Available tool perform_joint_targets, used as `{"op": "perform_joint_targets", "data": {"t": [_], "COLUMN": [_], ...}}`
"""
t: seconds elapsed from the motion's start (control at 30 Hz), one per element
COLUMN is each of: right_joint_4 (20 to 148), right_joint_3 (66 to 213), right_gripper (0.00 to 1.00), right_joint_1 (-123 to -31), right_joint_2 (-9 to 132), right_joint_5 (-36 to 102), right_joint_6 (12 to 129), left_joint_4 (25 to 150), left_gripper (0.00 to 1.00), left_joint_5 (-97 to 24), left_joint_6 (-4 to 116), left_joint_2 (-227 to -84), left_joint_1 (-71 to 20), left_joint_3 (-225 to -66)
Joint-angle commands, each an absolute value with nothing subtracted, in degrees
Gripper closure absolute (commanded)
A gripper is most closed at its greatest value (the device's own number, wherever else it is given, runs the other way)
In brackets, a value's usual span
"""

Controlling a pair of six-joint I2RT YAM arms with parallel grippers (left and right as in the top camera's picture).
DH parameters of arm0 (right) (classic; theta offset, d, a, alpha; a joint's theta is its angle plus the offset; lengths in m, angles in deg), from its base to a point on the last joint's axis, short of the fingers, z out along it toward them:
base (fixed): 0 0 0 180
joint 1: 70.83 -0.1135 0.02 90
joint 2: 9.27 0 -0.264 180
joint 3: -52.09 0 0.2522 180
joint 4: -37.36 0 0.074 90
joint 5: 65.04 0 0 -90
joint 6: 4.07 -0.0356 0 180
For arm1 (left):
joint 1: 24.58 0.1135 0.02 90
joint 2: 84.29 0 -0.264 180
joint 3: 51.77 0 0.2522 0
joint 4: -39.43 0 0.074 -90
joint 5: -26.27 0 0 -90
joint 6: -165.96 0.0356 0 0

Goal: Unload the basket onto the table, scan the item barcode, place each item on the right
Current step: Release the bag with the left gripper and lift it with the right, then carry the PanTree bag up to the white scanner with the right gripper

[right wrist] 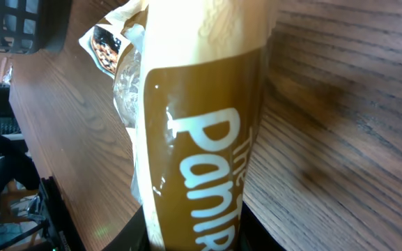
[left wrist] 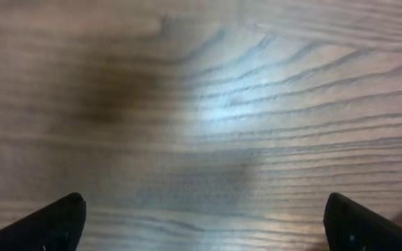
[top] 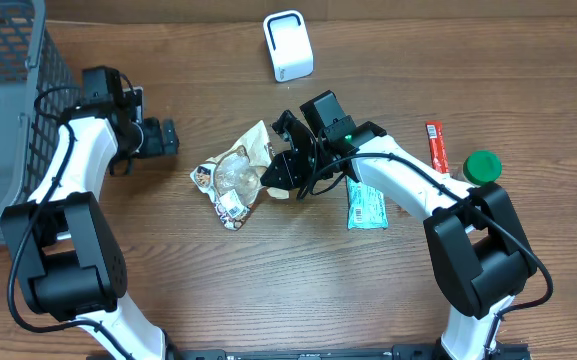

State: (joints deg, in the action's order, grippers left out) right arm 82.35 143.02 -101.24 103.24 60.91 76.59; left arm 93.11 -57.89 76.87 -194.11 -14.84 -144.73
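Our right gripper (top: pixel 281 170) is clamped on the brown-and-cream snack bag (top: pixel 236 180) at the middle of the table (top: pixel 268 290), and our left gripper (top: pixel 168 137) hangs spread and empty to the left, near the grey basket (top: pixel 8 120). We should carry the bag to the white scanner (top: pixel 288 45) at the far edge and turn it slowly until its barcode, visible to us, faces the scanner squarely.

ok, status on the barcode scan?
Left pincer open, empty. Right pincer shut on snack bag. Bag not yet at white scanner; nothing between.
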Motion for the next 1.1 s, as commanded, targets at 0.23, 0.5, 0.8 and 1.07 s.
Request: {"op": "perform_joint_targets", "data": {"t": [0.23, 0.5, 0.8, 1.07], "right_joint_4": [81.67, 80.84, 94.89, 109.89], "right_joint_3": [143.15, 143.61, 163.39, 189.66], "right_gripper": [0.96, 0.96, 0.96, 0.96], "right_joint_1": [-101.06, -100.91, -99.18, -99.08], "right_joint_2": [101.36, 101.34, 100.60, 100.60], "right_joint_5": [61.02, 61.02, 60.97, 56.25], "right_joint_6": [77.05, 77.03, 80.48, 86.51], "left_joint_4": [90.12, 90.62, 90.64, 90.62], "left_gripper": [0.00, 0.00, 0.00, 0.00], "left_joint_5": [-53.12, -53.45, -53.65, -53.65], "left_joint_6": [89.13, 87.12, 87.12, 87.12], "left_joint_2": [-191.42, -191.42, -191.45, -191.45], "left_joint_1": [-16.42, -16.50, -16.64, -16.64], "left_joint_3": [-146.31, -146.31, -146.31, -146.31]}}
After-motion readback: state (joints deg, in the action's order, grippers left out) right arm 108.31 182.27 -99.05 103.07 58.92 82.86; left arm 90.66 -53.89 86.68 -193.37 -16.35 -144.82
